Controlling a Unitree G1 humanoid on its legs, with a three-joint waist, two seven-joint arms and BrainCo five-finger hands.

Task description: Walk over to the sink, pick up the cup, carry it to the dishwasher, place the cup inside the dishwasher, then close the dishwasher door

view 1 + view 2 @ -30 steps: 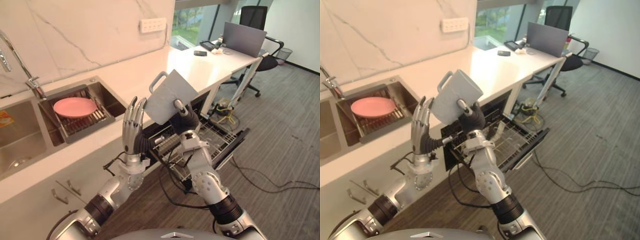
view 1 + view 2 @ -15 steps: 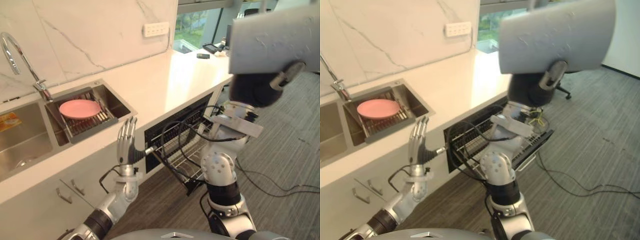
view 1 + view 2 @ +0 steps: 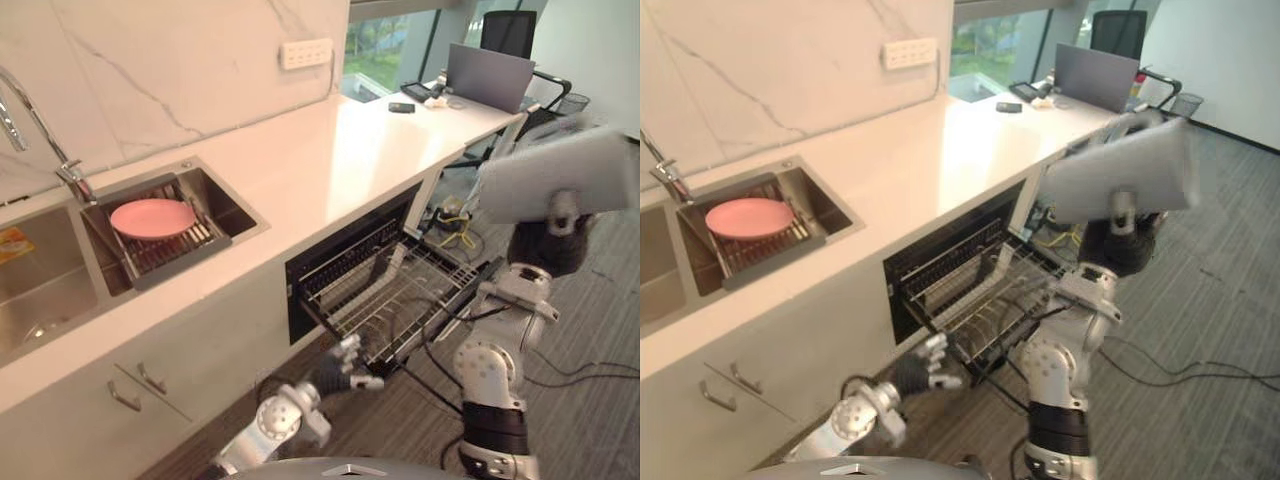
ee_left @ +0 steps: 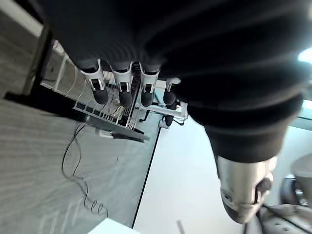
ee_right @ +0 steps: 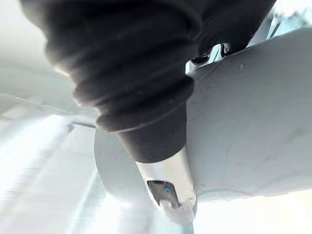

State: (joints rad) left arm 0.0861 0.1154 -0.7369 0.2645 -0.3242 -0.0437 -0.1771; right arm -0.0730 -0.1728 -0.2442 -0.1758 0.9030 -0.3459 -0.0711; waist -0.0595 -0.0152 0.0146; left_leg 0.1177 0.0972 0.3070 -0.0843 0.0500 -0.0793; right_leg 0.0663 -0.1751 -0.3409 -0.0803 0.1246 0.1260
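- Lying sideways in the air, the cup [image 3: 553, 175] is clasped by the right hand [image 3: 548, 240], right of the pulled-out rack [image 3: 390, 295].
- The left hand [image 3: 335, 368] is held low before the rack, fingers loosely spread, empty.

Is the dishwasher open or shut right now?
Open: the dishwasher shows a dark opening under the counter, and its wire rack is pulled out.
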